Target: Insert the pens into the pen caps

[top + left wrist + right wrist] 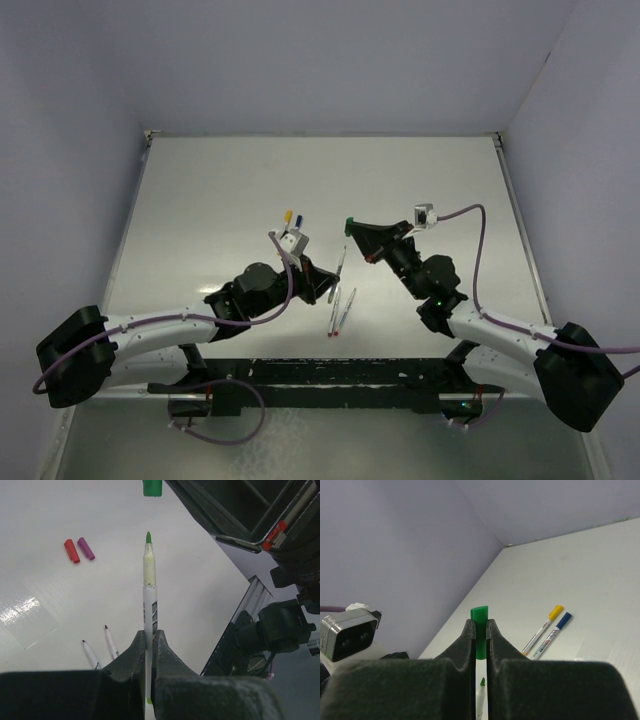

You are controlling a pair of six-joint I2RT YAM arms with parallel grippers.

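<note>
Two capped pens [542,628] done; left gripper [149,636] clamps green pen [149,575], right gripper [480,628] green cap [480,614], unjoined; two bare pens [111,642] wait.

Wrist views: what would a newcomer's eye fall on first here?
The left gripper clamps a green-tipped pen, tip aimed at the green cap pinched in the right gripper just ahead of it. A red cap and a purple cap lie side by side on the white table nearby.

White table [430,180], pale lavender walls [320,60] around it
</note>
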